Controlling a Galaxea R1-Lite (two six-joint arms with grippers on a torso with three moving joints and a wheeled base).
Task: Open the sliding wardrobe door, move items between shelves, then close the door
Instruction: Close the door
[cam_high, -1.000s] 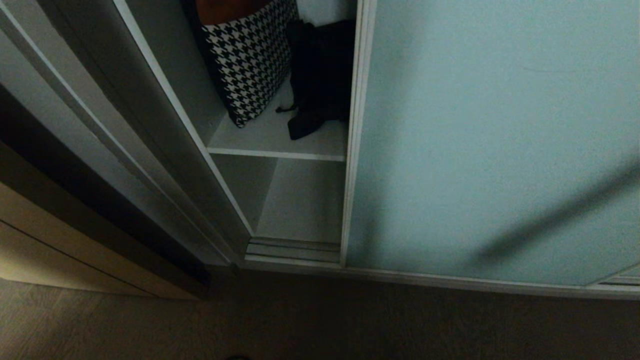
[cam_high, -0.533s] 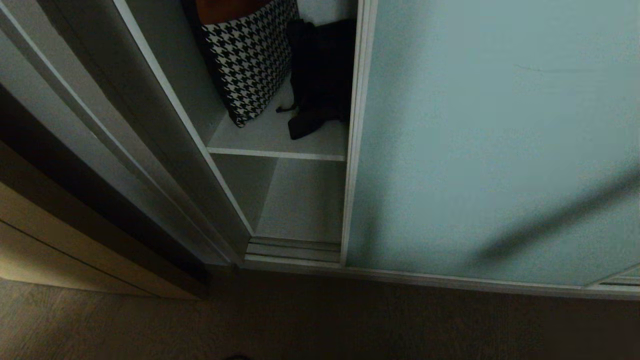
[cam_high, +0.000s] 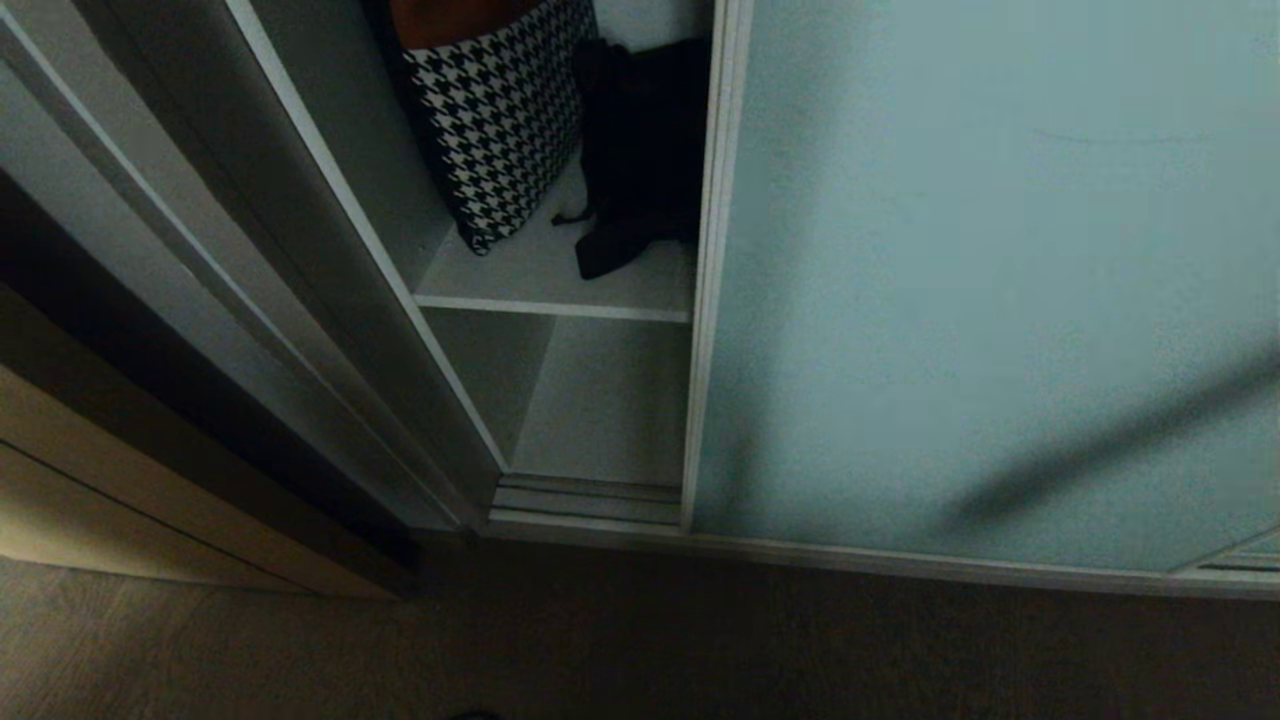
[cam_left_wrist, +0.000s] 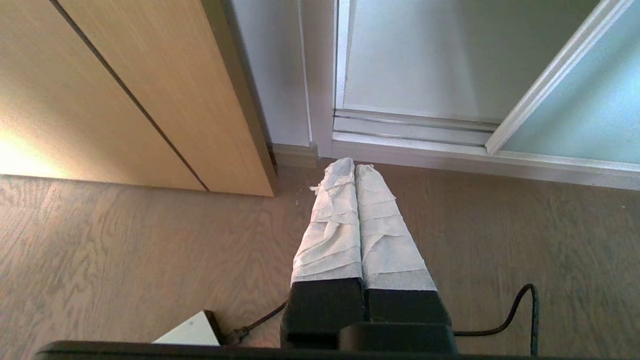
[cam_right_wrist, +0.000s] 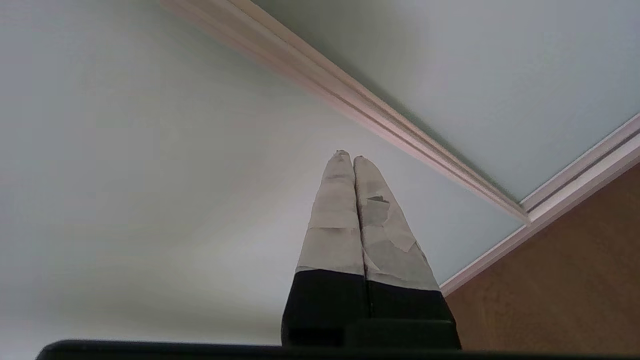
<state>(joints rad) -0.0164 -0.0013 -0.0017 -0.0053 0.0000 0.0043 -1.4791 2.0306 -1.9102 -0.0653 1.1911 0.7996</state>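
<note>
The sliding wardrobe door (cam_high: 980, 300), a pale teal frosted panel in a slim silver frame, stands partly open and leaves a narrow gap on its left. In that gap the items, a black fabric bundle (cam_high: 640, 150) with dangling straps, rest on the upper of the shelves (cam_high: 540, 285), partly hidden behind the door's edge. A bare lower shelf (cam_high: 610, 400) lies beneath. My right gripper (cam_right_wrist: 348, 156) is shut and empty, its tips close to the door's panel (cam_right_wrist: 150, 150). My left gripper (cam_left_wrist: 355, 167) is shut and empty, hanging above the floor near the wardrobe's corner. Neither gripper shows in the head view.
A black-and-white houndstooth cushion (cam_high: 500, 110) leans beside the bundle. The door's floor track (cam_high: 585, 500) runs along the wardrobe's base. A beige wooden cabinet (cam_left_wrist: 125, 100) stands to the left. On the wood floor lie a black cable (cam_left_wrist: 520, 310) and a white box (cam_left_wrist: 192, 330).
The arm's shadow on the door panel has shifted slightly lower. The door's edge, the bundle and the cushion have kept their places.
</note>
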